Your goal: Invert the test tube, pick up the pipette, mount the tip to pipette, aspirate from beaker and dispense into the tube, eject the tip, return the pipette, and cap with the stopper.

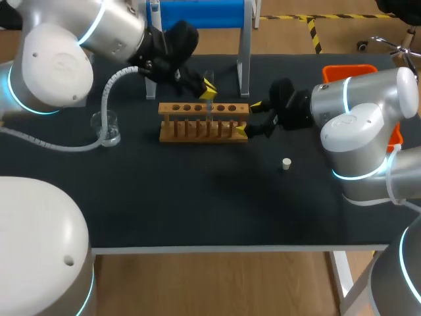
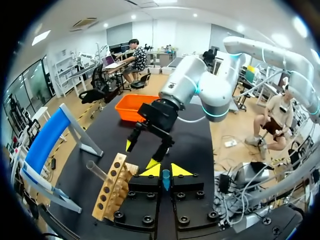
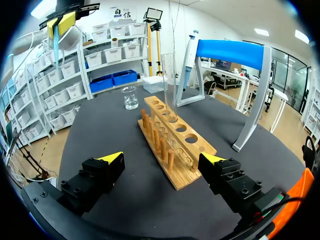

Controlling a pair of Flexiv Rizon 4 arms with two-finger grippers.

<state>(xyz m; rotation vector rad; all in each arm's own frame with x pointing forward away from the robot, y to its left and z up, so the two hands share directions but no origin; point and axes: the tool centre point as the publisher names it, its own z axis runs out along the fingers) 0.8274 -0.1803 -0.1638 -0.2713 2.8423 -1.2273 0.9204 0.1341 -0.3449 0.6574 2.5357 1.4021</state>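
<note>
A wooden rack (image 1: pixel 204 122) lies mid-table. A clear test tube (image 3: pixel 169 80) stands upright in one of its far holes, mouth up; it also shows as the test tube (image 2: pixel 97 170) in the left wrist view. My left gripper (image 1: pixel 209 89) hangs above the rack, shut on a thin light-blue pipette tip (image 2: pixel 166 180) that points down from the gripper (image 3: pixel 60 22). My right gripper (image 1: pixel 250 118) is open wide, its fingers on either side of the rack's right end (image 3: pixel 180 175) without touching it. The pipette (image 3: pixel 186 60) hangs on the blue stand (image 3: pixel 230 52). A white stopper (image 1: pixel 286 163) lies right of centre.
A glass beaker (image 1: pixel 105 128) with some liquid stands left of the rack. An orange bin (image 1: pixel 358 72) sits at the back right, behind my right arm. The blue stand (image 1: pixel 204 13) is at the far edge behind the rack.
</note>
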